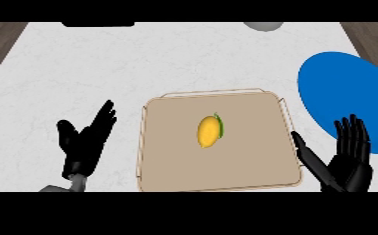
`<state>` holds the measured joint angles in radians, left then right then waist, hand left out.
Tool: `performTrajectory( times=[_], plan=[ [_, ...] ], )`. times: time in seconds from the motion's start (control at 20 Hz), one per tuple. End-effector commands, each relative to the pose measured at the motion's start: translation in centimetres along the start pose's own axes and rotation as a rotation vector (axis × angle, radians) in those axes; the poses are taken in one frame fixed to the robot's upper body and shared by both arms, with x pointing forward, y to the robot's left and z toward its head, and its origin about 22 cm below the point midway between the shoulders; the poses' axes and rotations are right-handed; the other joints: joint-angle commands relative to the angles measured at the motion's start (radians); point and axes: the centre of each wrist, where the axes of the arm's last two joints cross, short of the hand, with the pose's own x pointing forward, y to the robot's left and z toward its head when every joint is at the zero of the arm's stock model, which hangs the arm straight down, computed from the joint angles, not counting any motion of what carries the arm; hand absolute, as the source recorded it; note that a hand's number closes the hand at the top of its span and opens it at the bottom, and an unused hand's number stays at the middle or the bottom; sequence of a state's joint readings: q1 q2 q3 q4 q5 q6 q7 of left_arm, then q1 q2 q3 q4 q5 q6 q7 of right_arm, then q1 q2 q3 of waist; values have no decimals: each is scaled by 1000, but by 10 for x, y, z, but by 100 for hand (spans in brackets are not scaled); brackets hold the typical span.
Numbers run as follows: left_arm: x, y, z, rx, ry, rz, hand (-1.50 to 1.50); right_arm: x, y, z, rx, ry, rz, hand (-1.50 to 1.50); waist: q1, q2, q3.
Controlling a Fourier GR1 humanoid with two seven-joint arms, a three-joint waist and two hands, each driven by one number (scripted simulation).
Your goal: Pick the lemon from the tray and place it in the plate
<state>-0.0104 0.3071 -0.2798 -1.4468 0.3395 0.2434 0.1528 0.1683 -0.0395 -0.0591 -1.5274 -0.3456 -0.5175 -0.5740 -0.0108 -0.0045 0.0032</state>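
counter point(148, 59): pale marbled top, fills most of the frame; everything sits on it.
tray point(170, 169): tan, square, raised rim, lower centre of the frame. Holds only the lemon.
plate point(332, 89): blue, round, right edge of the frame, partly cut off. Nothing on it. Its left rim is near the tray's upper right corner, apart from it as far as I can tell.
right hand point(353, 159): lower right of the frame, just right of the tray, overlapping the plate's lower rim in this view. Fingers straight and spread, pointing up, thumb toward the tray. Holds nothing.
left hand point(85, 144): lower left of the frame, left of the tray and apart from it. Fingers straight, up, holding nothing. Looks at rest.
lemon point(210, 131): yellow, with a green bit at its upper right side, lying in the middle of the tray, long axis roughly up-down in the frame. Untouched, well apart from both hands.
dark object point(98, 24): top left edge, mostly cut off, can't tell what it is.
grey object point(263, 26): top right of centre, cut off, maybe a bowl.
step: pick not begun; lemon not yet grasped, so task at its start.
next move: right hand likely the one, since it sits between tray and plate. It needs to go left over the tray rim, come down on the lemon and close round its narrow width, then lift clear of the rim before heading right to the plate.
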Motion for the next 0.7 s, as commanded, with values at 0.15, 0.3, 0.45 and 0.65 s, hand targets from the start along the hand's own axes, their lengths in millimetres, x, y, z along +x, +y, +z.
performTrajectory(
  times=[0.15, 0.3, 0.45, 0.65],
  plan=[
    [-4, -9, -11, -13, 25, -8, 0, 14, -19, 18, 290, 118, 238, -150, 7, 8, -6],
    [-4, -8, -2, -13, 33, -19, 0, 31, -21, 15, 437, 129, 347, -150, 18, 5, -7],
    [-20, -4, 3, -32, 49, -10, 0, 51, -7, 28, 490, 147, 384, -150, 14, 4, -6],
    [-17, -8, -3, -30, 43, 7, 0, 78, 32, 15, 522, 222, 441, -150, 19, 7, -6]
  ],
)
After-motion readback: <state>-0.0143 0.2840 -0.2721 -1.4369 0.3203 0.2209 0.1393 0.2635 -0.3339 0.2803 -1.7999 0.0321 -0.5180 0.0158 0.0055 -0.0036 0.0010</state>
